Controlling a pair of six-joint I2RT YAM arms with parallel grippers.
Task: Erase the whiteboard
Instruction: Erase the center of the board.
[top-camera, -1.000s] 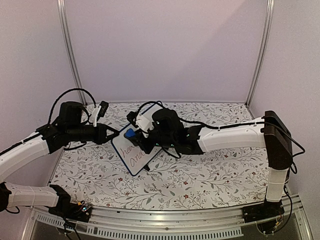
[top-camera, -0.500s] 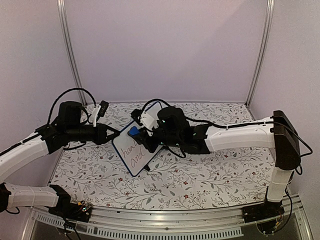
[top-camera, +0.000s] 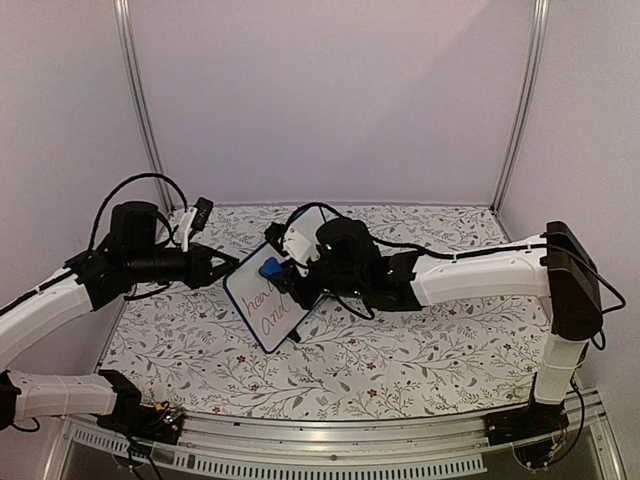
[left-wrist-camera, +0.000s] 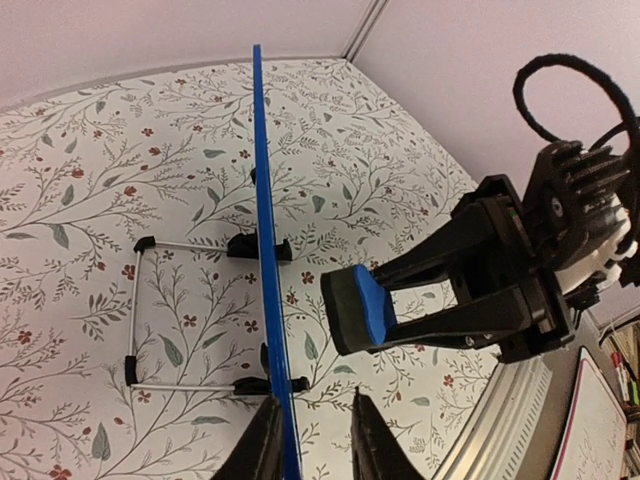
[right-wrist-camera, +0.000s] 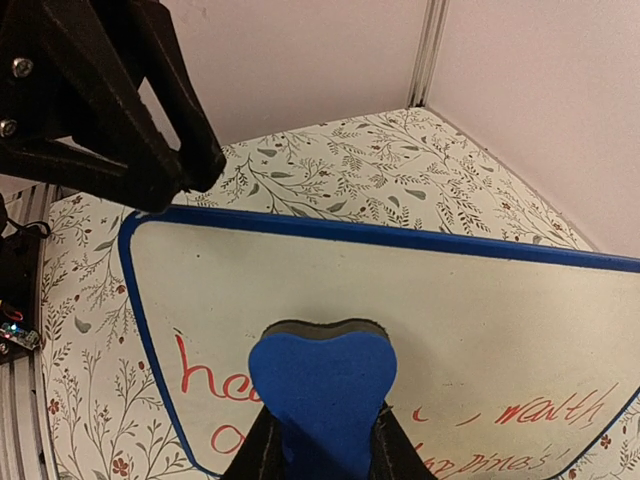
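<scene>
whiteboard (top-camera: 263, 312) stands upright, its blue rim between the left claw's (left-wrist-camera: 315, 445) slightly parted fingers; right claw (right-wrist-camera: 322, 455), clamped on a blue eraser (right-wrist-camera: 322, 380), hovers just off its written face.

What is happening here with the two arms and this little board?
The right claw holds a blue eraser just in front of the whiteboard, not touching it. The left claw sits astride the board's edge, its jaws slightly apart. The red handwriting is not yet wiped.
</scene>
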